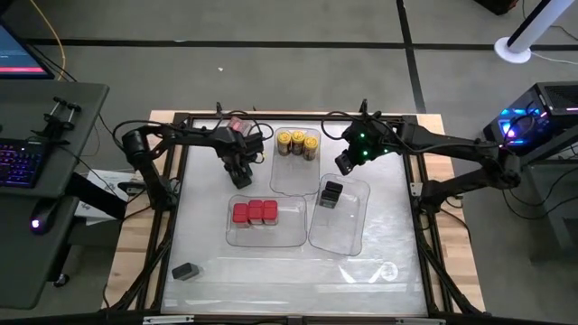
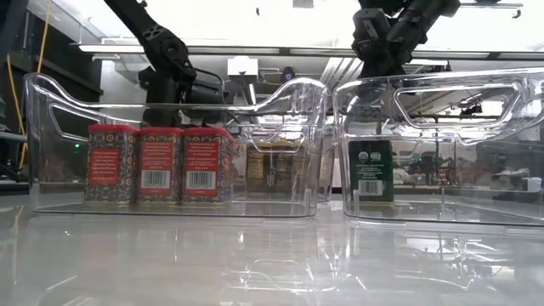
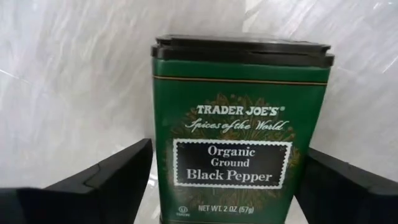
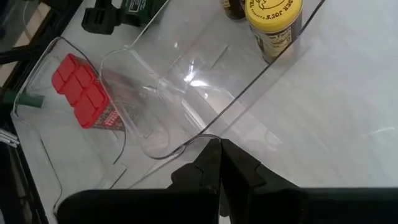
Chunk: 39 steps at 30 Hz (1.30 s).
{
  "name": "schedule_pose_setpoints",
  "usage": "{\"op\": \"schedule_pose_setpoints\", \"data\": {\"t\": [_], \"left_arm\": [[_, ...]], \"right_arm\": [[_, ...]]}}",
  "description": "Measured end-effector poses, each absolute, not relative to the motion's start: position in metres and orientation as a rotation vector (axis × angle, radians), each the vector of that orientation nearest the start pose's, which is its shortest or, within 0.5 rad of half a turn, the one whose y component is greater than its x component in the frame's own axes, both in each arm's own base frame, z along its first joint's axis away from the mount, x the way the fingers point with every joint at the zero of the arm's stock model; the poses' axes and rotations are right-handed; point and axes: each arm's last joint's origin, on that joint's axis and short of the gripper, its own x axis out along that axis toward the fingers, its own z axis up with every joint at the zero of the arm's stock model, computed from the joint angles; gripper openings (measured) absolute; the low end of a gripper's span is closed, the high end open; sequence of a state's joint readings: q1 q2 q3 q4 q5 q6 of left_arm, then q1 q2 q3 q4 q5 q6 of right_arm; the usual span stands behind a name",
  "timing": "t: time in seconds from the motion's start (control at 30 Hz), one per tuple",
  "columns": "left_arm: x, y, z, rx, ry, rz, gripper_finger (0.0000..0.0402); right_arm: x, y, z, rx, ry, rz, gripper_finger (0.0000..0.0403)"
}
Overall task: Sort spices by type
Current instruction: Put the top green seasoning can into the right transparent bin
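A green black-pepper tin [image 3: 239, 143] with a black lid lies flat on the table, label up. My left gripper [image 3: 228, 149], also in the high view [image 1: 239, 174], points down over it. It is open, with one finger on each side of the tin, and I cannot tell whether they touch it. My right gripper [image 1: 347, 163] hangs shut and empty above the table between two trays; its closed fingers [image 4: 211, 163] show in its wrist view. Three red-topped tins [image 1: 255, 212] stand in the near clear tray [image 1: 271, 239]. Three yellow-lidded jars [image 1: 297, 143] stand in the far tray [image 1: 287, 181]. A dark tin [image 1: 331, 193] stands in the right tray [image 1: 339, 236].
Another dark tin [image 1: 184, 271] lies alone near the table's front left corner. A small reddish thing [image 1: 237, 125] sits by the far edge behind my left arm. The table's frame [image 1: 172, 226] runs along both sides. Bare tabletop lies along the near edge.
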<state>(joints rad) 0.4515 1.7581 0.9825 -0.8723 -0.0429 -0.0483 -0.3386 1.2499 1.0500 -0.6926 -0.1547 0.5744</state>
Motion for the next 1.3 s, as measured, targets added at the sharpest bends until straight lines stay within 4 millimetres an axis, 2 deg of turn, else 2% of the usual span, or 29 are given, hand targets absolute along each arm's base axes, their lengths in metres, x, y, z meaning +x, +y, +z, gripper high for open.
{"op": "schedule_pose_setpoints", "data": {"t": [0.13, 0.23, 0.37, 0.53, 0.63, 0.73, 0.87, 1.1, 1.2, 1.3], "left_arm": [[0.247, 0.121, 0.149, -0.349, 1.584, 0.433, 0.0286], [0.242, 0.121, 0.174, -0.324, 1.476, 0.458, 0.0224], [0.232, 0.119, 0.212, -0.238, 1.306, 0.483, 0.0222], [0.218, 0.110, 0.258, -0.171, 1.036, 0.500, 0.0222], [0.217, 0.101, 0.281, -0.109, 0.867, 0.476, 0.0226], [0.225, 0.093, 0.293, -0.020, 0.747, 0.429, 0.0254], [0.243, 0.081, 0.295, 0.096, 0.675, 0.378, 0.0262], [0.287, 0.071, 0.289, 0.204, 0.671, 0.318, 0.0239], [0.307, 0.071, 0.288, 0.219, 0.688, 0.305, 0.0241], [0.324, 0.069, 0.290, 0.252, 0.703, 0.278, 0.0243]], "right_arm": [[0.237, -0.079, 0.290, 0.739, 0.798, -0.419, 0.0000], [0.238, -0.080, 0.291, 0.722, 0.784, -0.412, 0.0000], [0.243, -0.082, 0.295, 0.712, 0.713, -0.395, 0.0000], [0.255, -0.086, 0.311, 0.800, 0.493, -0.353, 0.0000], [0.263, -0.088, 0.325, 0.817, 0.329, -0.305, 0.0001], [0.268, -0.090, 0.338, 0.839, 0.194, -0.261, 0.0013], [0.276, -0.090, 0.339, 0.916, 0.129, -0.236, 0.0078], [0.296, -0.084, 0.320, 0.994, 0.191, -0.242, 0.0246], [0.303, -0.083, 0.311, 0.997, 0.220, -0.247, 0.0287], [0.308, -0.084, 0.305, 1.003, 0.230, -0.250, 0.0298]]}}
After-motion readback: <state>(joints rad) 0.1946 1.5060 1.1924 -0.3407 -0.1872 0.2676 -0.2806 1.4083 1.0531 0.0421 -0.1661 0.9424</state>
